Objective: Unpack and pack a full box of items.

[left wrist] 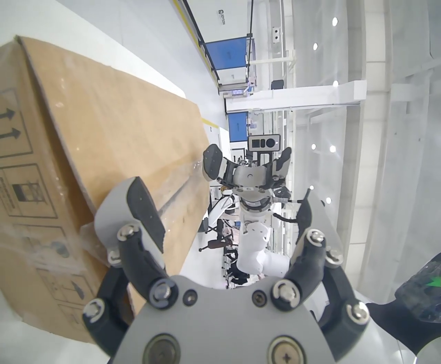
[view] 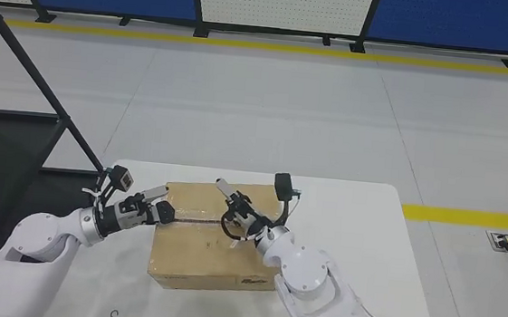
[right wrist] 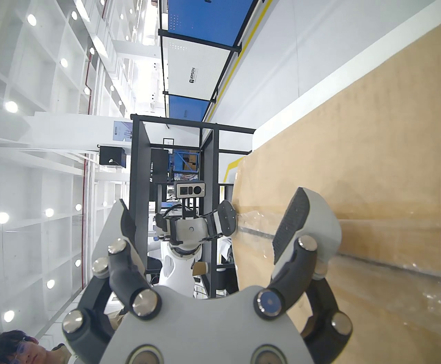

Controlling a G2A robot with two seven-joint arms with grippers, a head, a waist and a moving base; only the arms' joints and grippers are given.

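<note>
Box [view: 212,257] (tape-sealed) lies against spread left end effector [left wrist: 227,210], right end effector [right wrist: 208,220].

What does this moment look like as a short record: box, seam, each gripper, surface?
box: cardboard box, flaps shut, lying flat on the table
seam: taped seam runs along the box top, clear tape unbroken
left gripper: left gripper open, at the box's edge where the seam ends, one finger at the top face
right gripper: right gripper open, above the box top, one finger over the seam; contact cannot be told
surface: white table
</note>
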